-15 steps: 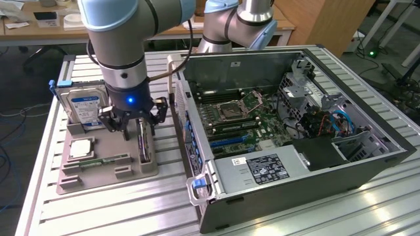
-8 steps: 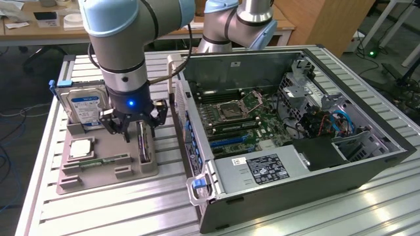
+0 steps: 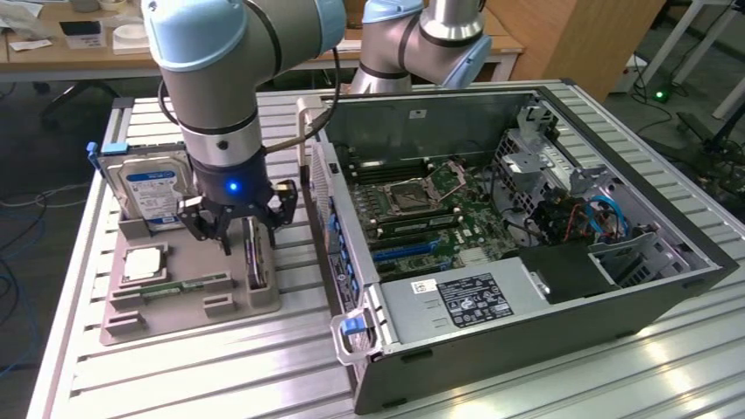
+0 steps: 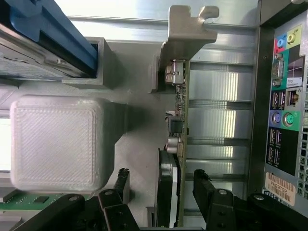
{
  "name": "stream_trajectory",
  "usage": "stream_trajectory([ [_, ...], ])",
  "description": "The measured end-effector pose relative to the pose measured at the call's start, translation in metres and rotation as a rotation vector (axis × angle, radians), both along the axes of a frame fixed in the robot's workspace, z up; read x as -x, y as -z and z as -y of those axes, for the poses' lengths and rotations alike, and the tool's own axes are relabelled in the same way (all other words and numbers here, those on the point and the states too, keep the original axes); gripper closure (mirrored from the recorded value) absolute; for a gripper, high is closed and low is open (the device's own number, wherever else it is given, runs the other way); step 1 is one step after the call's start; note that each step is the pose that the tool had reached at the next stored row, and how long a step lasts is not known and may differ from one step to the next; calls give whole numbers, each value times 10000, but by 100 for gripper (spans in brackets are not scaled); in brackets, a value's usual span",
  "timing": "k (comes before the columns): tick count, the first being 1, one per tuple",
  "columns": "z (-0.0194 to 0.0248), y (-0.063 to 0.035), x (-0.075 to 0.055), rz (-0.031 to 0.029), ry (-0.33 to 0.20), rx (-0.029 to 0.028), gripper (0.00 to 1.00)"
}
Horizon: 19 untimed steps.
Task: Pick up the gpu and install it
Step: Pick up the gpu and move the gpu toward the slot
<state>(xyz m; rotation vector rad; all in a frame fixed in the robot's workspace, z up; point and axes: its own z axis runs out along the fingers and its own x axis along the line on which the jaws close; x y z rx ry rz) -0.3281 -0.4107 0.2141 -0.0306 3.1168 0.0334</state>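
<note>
The gpu (image 3: 254,255) stands on edge in a slot of the grey holder tray (image 3: 174,307), its silvery bracket (image 3: 309,131) at the far end. My gripper (image 3: 239,229) is lowered over the card's middle. In the wrist view the gpu (image 4: 177,120) runs away from me to its bracket (image 4: 185,33). My gripper (image 4: 163,186) is open, with one black finger (image 4: 122,183) on one side of the card and the other finger (image 4: 204,185) on the opposite side. Small gaps show between the fingers and the card.
A silver hard drive (image 3: 152,188) stands upright in the tray, with a CPU (image 3: 146,262) and a green memory stick (image 3: 187,284) beside it. The open computer case (image 3: 524,218) lies at the exterior view's right; its rear ports (image 4: 284,96) sit close beside the card.
</note>
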Motion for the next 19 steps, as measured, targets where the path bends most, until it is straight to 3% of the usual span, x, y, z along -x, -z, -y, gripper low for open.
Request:
stream_trajectory([
  [13, -1, 23, -6, 2, 240, 5, 35],
  [14, -2, 23, -6, 2, 240, 4, 36],
  [16, -1, 23, -6, 3, 240, 5, 49],
  [19, -1, 23, -6, 3, 240, 4, 55],
])
